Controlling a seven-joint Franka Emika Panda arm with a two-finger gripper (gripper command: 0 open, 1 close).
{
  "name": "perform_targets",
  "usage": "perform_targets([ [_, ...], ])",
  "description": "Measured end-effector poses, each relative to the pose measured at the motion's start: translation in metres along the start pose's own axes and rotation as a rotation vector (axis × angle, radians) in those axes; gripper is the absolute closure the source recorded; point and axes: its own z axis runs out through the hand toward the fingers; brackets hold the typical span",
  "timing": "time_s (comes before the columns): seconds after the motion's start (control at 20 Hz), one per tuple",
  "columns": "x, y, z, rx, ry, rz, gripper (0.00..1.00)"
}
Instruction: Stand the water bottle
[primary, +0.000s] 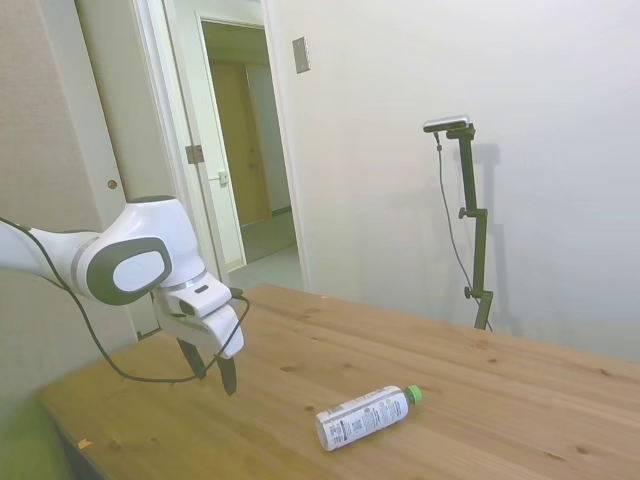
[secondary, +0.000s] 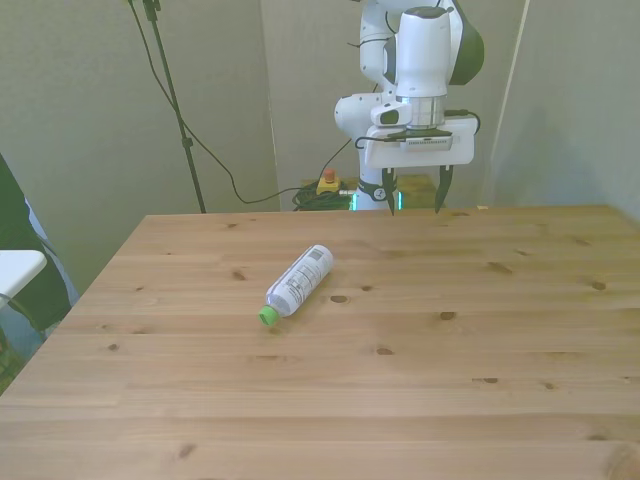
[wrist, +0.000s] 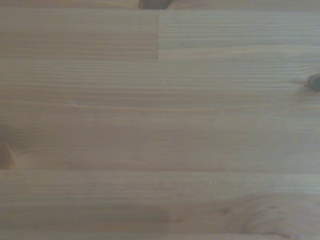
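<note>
Although the label's dark text is too small to read, the water bottle (secondary: 299, 283) is plainly lying on its side on the wooden table (secondary: 500, 380), left of centre in the front view, its green cap (secondary: 268, 316) turned toward the lower left of the frame. In the side view it lies at the lower middle, cap (primary: 413, 393) toward the right, base toward the lower left.

The gripper (secondary: 415, 192) hangs in the upper middle of the front view, over the table's far edge, its two dark fingers spread apart with nothing between them, well apart from the bottle. In the side view the gripper (primary: 213, 367) sits at the lower left, and the arm behind it is cut off by the frame's left edge.

Only blurred wood grain and a few dark knots show in the wrist view (wrist: 160, 125); the bottle is outside it.

Bare tabletop surrounds the bottle on every side, widest toward the front view's right and bottom.
</note>
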Motion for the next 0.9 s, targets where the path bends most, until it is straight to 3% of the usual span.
perform_targets([
  [0.35,0.030,0.004,-0.008,0.016,0.052,0.059,0.00],
  [0.6,0.112,0.018,-0.030,0.038,0.106,0.175,0.00],
  [0.9,0.213,0.027,-0.017,0.022,0.126,0.286,0.00],
])
